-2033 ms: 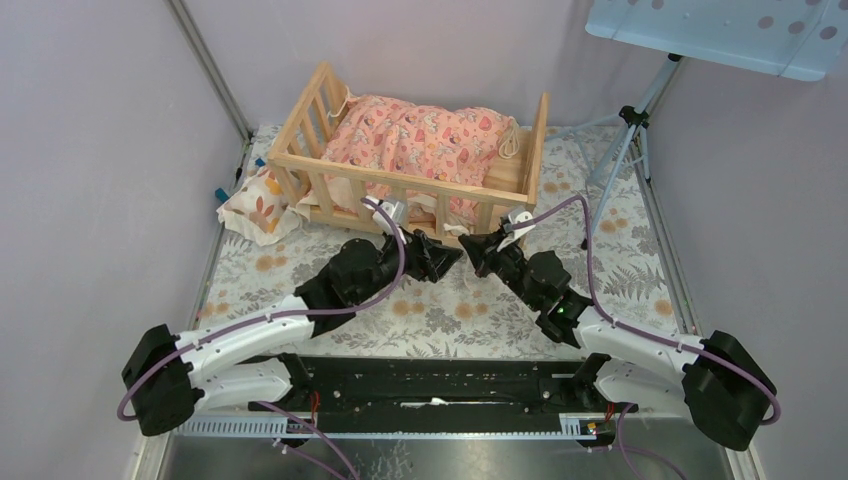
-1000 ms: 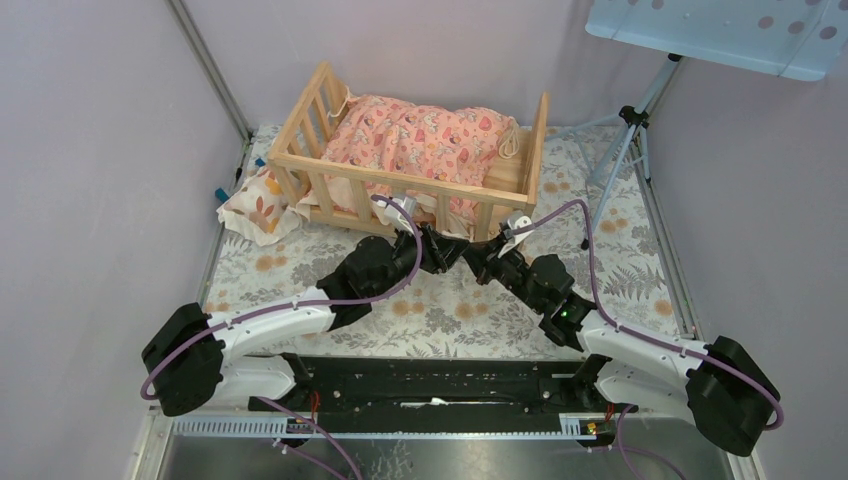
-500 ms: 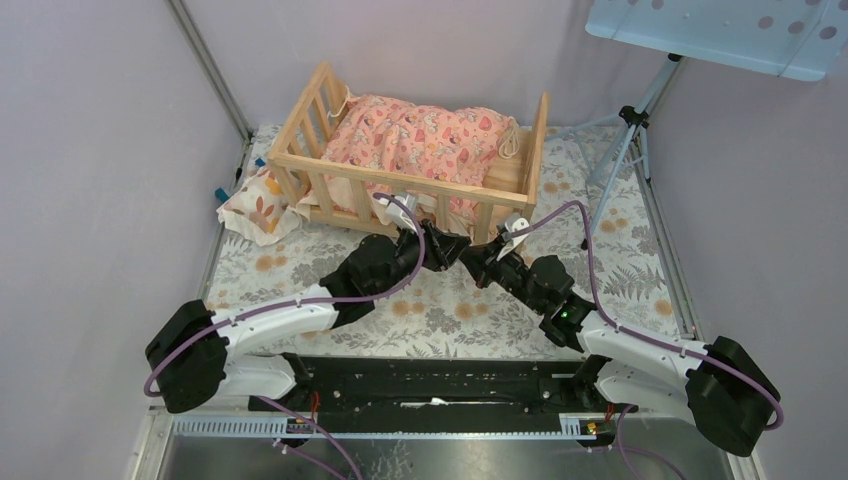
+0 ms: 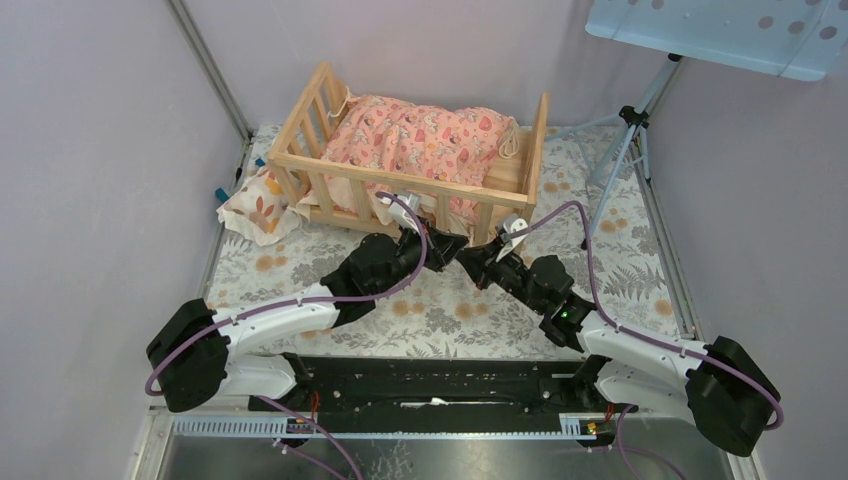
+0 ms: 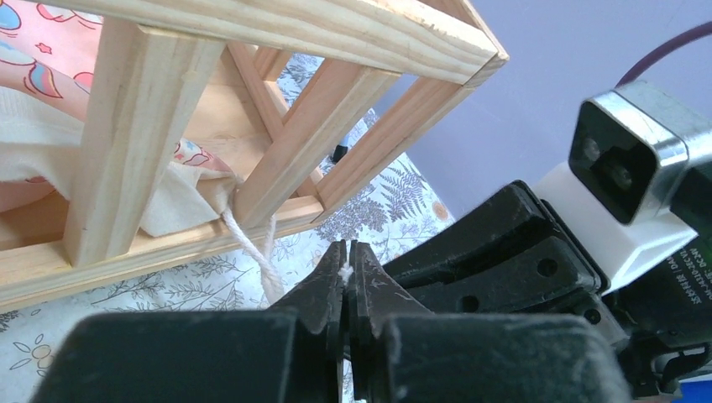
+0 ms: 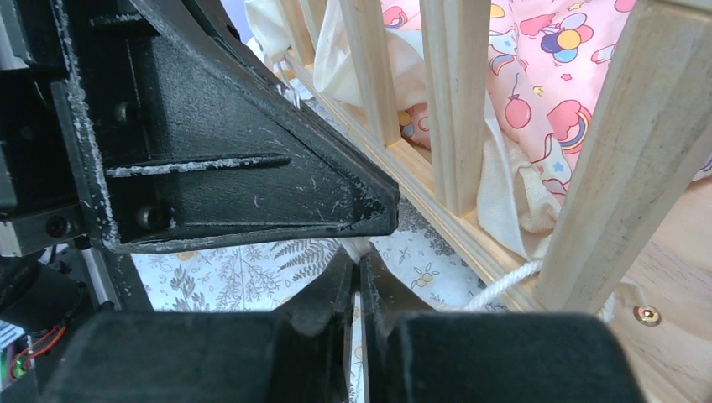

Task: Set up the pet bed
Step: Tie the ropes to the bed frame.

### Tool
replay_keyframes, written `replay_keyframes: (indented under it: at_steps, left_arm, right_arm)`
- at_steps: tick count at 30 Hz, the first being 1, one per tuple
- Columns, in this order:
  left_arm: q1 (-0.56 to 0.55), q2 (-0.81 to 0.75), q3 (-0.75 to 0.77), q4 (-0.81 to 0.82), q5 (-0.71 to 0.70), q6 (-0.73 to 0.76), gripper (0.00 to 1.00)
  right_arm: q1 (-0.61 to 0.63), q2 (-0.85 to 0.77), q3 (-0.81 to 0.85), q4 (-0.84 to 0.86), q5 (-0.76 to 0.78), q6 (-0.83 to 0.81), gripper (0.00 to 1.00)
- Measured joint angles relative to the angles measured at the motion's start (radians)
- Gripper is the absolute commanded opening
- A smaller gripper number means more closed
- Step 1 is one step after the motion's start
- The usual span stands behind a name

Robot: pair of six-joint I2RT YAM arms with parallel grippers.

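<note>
The pet bed [image 4: 400, 181], a light wooden crib frame, stands at the back of the table with a pink patterned cushion [image 4: 420, 135] inside. A white cord [image 5: 248, 248] runs from the cushion round the front slat next to the right corner post [image 5: 302, 143]. My left gripper [image 5: 346, 256] is shut, with a bit of that cord pinched at its tips. My right gripper [image 6: 357, 264] is also shut on a white cord end [image 6: 504, 284] below the slat [image 6: 625, 159]. Both grippers [image 4: 462, 248] meet tip to tip just in front of the bed's front rail.
A small cream pillow with orange leaves [image 4: 255, 205] lies on the floral tablecloth left of the bed. A tripod [image 4: 625, 130] stands at the back right under a pale blue perforated board [image 4: 720, 30]. Purple walls close in on both sides.
My left gripper has crept toward the bed's front right corner and closed on the cord. The right gripper has stayed shut and nearly still.
</note>
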Motion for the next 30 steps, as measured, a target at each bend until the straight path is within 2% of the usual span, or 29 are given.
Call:
replay_keyframes:
  at_steps: [4, 9, 16, 20, 25, 30]
  left_arm:
    - [0.000, 0.000, 0.002, -0.012, 0.034, 0.048, 0.00]
    - [0.000, 0.000, 0.018, -0.080, 0.094, 0.168, 0.00]
    - [0.003, -0.004, 0.022, -0.199, 0.183, 0.395, 0.00]
    - [0.003, -0.044, -0.019, -0.185, 0.256, 0.531, 0.00]
    - [0.003, -0.125, -0.091, -0.129, 0.333, 0.702, 0.00]
    - [0.003, -0.186, -0.136, -0.087, 0.391, 0.869, 0.00]
  right_arm:
    - [0.000, -0.008, 0.000, -0.023, -0.001, -0.007, 0.39]
    - [0.000, -0.087, -0.004, -0.097, 0.001, -0.023, 0.49]
    - [0.000, -0.277, -0.016, -0.255, 0.027, -0.036, 0.51]
    - [0.000, -0.360, -0.011, -0.320, 0.097, 0.029, 0.48]
    - [0.000, -0.358, 0.071, -0.461, 0.175, 0.162, 0.50]
    - [0.000, -0.327, 0.155, -0.554, 0.177, 0.273, 0.52]
